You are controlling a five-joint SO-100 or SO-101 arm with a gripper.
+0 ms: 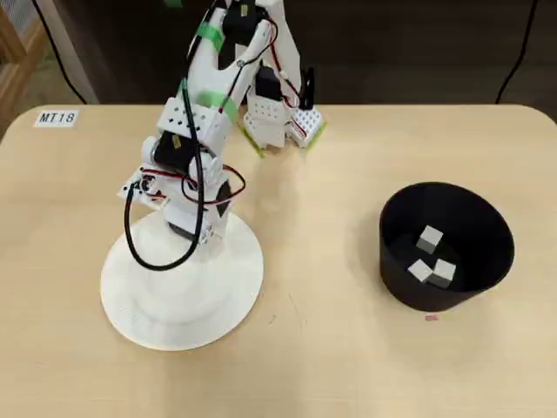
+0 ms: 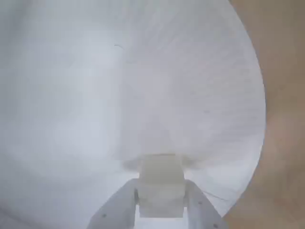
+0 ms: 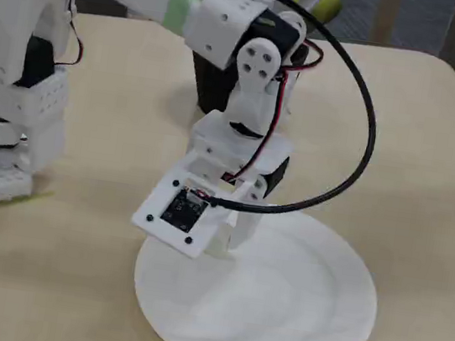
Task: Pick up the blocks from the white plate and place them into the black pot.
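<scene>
The claw (image 2: 161,202) is closed snugly on one pale block (image 2: 161,183), a finger pressed against each side, right over the white plate (image 2: 95,95). Seen from overhead, the arm (image 1: 196,139) leans down over the plate's far edge, and the plate (image 1: 148,305) sits toward the table's (image 1: 313,366) left front corner. Well apart, by the right edge, the black pot (image 1: 487,235) holds three blocks (image 1: 430,238).
</scene>
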